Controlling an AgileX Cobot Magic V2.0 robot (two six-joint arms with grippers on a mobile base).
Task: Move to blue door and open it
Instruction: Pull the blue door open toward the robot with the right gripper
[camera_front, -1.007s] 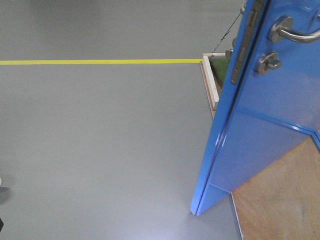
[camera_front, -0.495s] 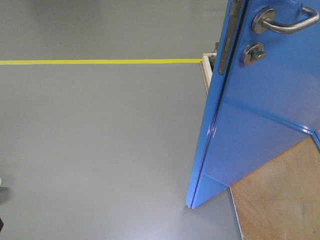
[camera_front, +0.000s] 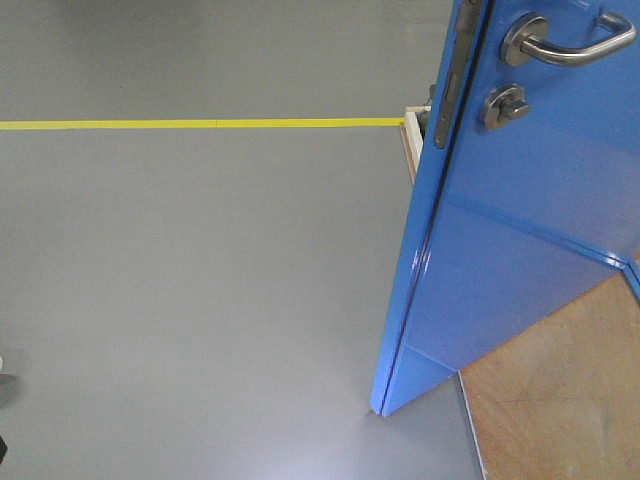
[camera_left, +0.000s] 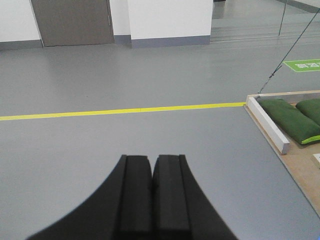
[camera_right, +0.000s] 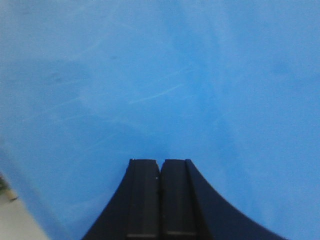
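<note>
Blue door fills 1 to 5 o'clock of the front view, ajar, free edge toward camera. Over the last second its bottom corner swung left and the handle came fully into frame; in the last half second it barely moved. I read that as partly open, swing stalling, more push needed.

Grey floor from 7 to 11 o'clock shows nothing in the swing path. Plywood base at 5 o'clock, under the door. Yellow line runs in from 9 o'clock to the white rail. Green sandbags sit behind the rail, 3 o'clock in the left wrist view, off the arc.

Right gripper: jaws pressed together, holding nothing, tips right at the door face; can't tell if touching. Left gripper: same, closed and empty, aimed at open floor.

Lever handle at 1 o'clock, ungripped; thumb-turn just below.
</note>
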